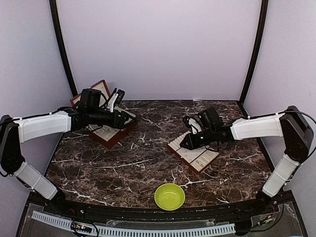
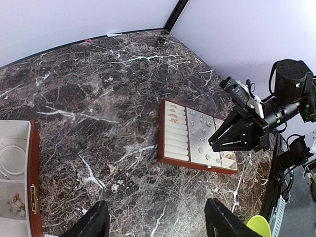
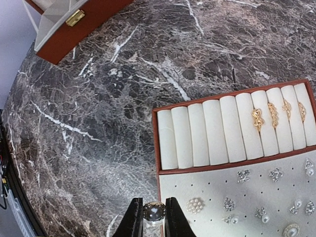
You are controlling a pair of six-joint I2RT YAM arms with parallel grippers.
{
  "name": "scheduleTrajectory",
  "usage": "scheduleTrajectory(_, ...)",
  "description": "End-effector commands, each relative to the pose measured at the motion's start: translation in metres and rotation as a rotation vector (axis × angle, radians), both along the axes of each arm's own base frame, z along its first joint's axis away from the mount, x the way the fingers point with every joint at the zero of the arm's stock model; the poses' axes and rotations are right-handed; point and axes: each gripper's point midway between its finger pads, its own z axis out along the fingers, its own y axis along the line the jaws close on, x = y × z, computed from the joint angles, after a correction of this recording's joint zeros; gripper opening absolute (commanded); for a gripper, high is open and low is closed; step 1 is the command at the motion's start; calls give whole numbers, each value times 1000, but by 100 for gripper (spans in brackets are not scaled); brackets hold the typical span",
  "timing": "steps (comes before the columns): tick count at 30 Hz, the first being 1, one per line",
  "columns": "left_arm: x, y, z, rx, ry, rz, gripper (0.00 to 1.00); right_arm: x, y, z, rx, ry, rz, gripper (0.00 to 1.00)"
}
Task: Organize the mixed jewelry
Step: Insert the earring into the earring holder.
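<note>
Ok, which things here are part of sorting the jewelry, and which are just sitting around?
In the job: ring in the right gripper; tray with gold rings and earrings; hinged box.
Just lying about: green bowl, looks empty; tiny pink scrap.

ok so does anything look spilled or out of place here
Nothing is spilled on the table. The tray and the box both sit skewed to its front edge. The right gripper pinches a small silvery piece at the tray's edge.
</note>
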Motion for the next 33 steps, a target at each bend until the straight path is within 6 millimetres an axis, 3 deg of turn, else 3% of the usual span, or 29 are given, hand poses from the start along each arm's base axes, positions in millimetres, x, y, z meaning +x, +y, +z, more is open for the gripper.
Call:
scheduleTrajectory(1,-5,3,19,6,-49,-11,69,12,3,-10,-66,-5,-31,13)
scheduleTrajectory(5,-7,3,15,10,-29,-19,69,15,9,-18,-100,-3,-26,13)
scheduleTrajectory(13,-8,2,14,12,-16,-26,69,26,0,-31,-181,-13,-86,13)
scheduleTrajectory(33,-9,0,10,11,-1,-34,69,23,0,-42,-241,-5,-83,13)
